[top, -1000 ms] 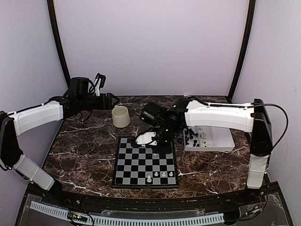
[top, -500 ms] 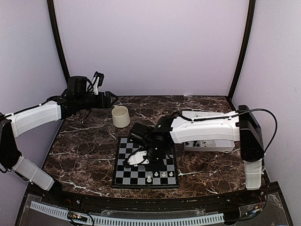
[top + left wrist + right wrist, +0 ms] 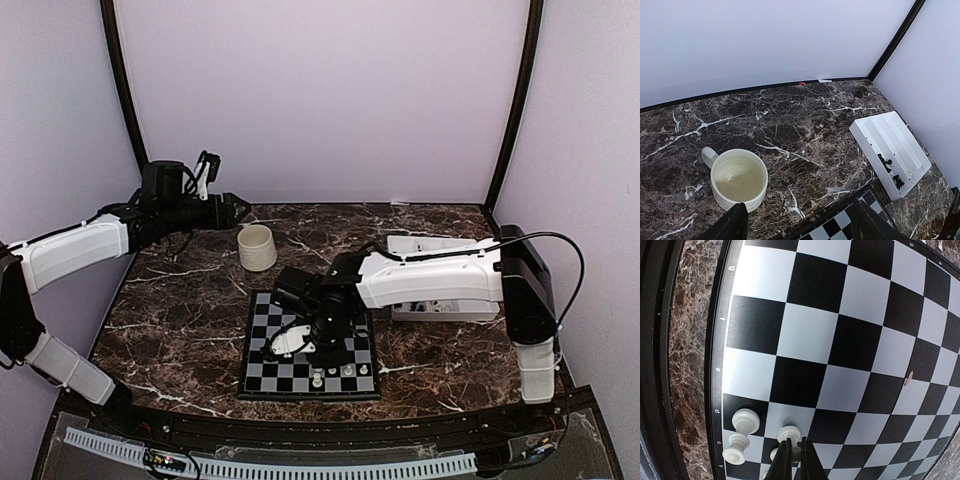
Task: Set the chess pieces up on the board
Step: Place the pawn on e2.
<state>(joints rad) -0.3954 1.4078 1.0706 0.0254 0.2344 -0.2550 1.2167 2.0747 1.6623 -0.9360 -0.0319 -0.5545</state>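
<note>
While only a few white pieces (image 3: 745, 421) stand at the lower right of the board (image 3: 805, 340), most work remains: black pieces (image 3: 884, 161) wait in the tray (image 3: 900, 140). The right gripper (image 3: 793, 460) is pressed shut among the white ones, hold unclear; the left gripper (image 3: 800, 225) gapes, empty.

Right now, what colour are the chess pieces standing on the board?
White; the chess pieces show best in the right wrist view.
</note>
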